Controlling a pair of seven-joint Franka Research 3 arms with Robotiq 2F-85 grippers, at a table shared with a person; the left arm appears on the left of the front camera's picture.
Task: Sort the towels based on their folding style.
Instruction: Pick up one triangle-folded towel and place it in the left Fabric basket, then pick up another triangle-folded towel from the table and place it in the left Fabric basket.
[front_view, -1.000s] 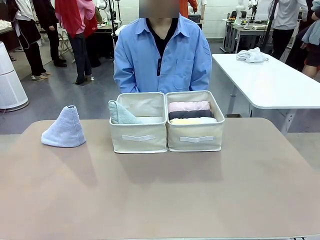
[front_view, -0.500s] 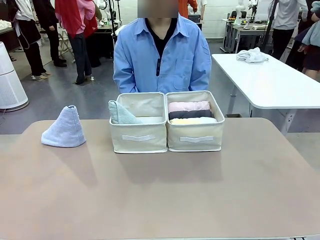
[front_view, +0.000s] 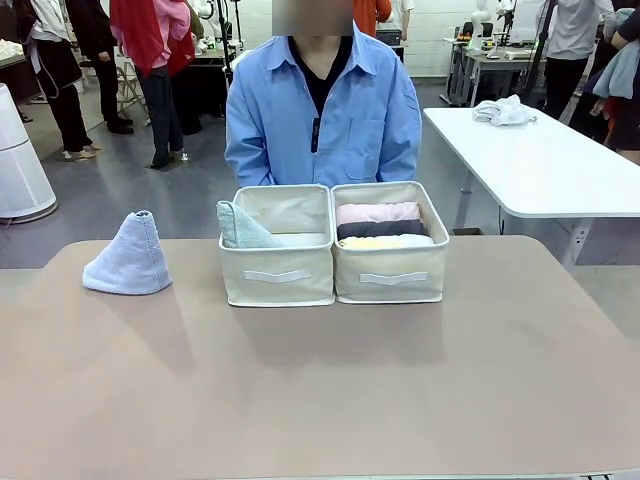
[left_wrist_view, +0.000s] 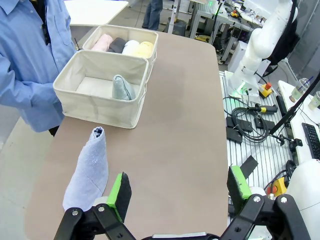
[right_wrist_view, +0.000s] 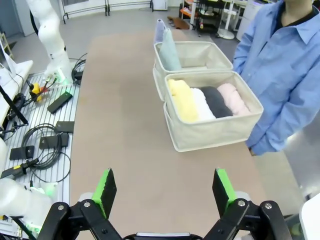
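A lavender-blue cone towel (front_view: 128, 255) stands alone on the table, left of two beige bins. The left bin (front_view: 277, 285) holds a pale grey-green cone towel (front_view: 240, 228). In the right bin (front_view: 392, 290) lie rolled towels side by side: pink (right_wrist_view: 232, 98), dark grey (right_wrist_view: 216, 101), white (right_wrist_view: 202, 104) and yellow (right_wrist_view: 182, 100). My left gripper (left_wrist_view: 179, 187) is open above the table, with the lavender cone (left_wrist_view: 90, 170) just beside its left finger. My right gripper (right_wrist_view: 164, 192) is open and empty, well back from the bins.
A person in a blue shirt (front_view: 322, 110) stands behind the bins at the table's far edge. A white table (front_view: 540, 160) with a white cloth bundle (front_view: 503, 110) stands at the back right. Bare tabletop (front_view: 320, 390) lies in front of the bins.
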